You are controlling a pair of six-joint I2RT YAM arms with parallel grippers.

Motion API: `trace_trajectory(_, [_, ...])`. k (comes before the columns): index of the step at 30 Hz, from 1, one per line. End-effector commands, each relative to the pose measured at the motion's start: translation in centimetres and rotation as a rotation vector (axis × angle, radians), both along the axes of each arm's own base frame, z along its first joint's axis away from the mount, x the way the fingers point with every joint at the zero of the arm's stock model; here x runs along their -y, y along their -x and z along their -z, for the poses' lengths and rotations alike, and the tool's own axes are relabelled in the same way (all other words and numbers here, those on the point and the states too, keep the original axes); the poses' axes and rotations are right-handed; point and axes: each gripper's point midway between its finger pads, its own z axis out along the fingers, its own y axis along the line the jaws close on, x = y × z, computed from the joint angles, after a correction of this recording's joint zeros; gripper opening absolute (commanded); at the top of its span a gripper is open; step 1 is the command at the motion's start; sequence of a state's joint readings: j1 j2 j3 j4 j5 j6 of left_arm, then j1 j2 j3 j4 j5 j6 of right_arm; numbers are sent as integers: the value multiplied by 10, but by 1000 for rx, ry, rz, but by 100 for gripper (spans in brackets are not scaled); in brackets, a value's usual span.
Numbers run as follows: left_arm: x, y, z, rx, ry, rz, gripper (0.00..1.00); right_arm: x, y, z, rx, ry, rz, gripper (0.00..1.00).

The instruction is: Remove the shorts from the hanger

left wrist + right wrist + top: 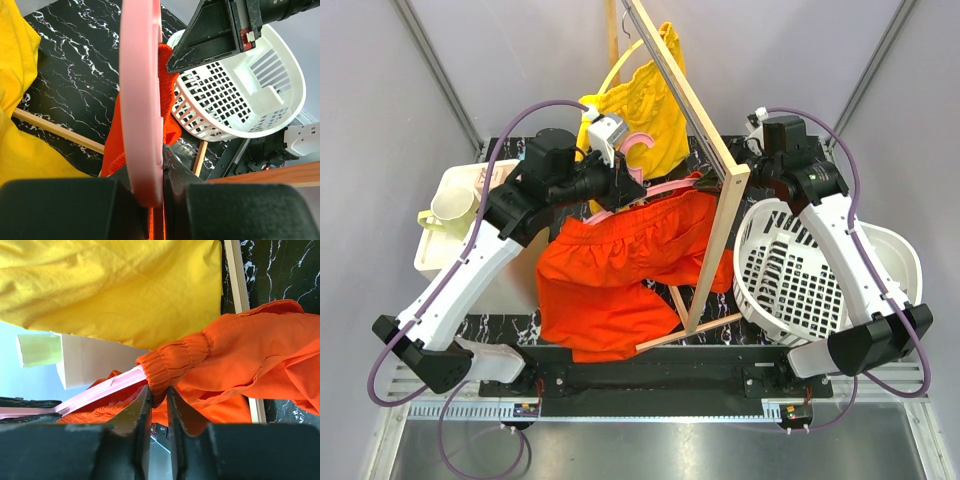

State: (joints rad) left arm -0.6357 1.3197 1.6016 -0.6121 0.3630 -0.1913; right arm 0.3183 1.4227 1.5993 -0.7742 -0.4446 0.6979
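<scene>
The orange-red shorts [620, 270] hang from the pink hanger [665, 186] and drape down onto the black marble table. My left gripper [620, 185] is shut on the hanger; in the left wrist view the pink frame [142, 100] is clamped between the fingers [200, 200], with orange fabric [112, 145] behind it. My right gripper [159, 395] is closing on the gathered waistband [172, 362] at the end of the hanger arm [100, 390]. In the top view the right gripper's tips show just left of the wooden post.
A slanted wooden rack [710, 150] crosses the middle. Yellow shorts [650, 110] hang on a pale yellow hanger [610, 70] behind it. A white laundry basket [820, 270] stands at the right. A white bin [445, 245] holding a cup is at the left.
</scene>
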Motion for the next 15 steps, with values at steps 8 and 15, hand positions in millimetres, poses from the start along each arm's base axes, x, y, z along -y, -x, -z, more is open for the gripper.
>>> trace_trajectory(8, [3,25,-42,99,97,107,0,22,-27,0,52,132,131,0])
trace_trajectory(15, [2,39,-41,121,96,165,0,71,-42,4,34,294,300,0])
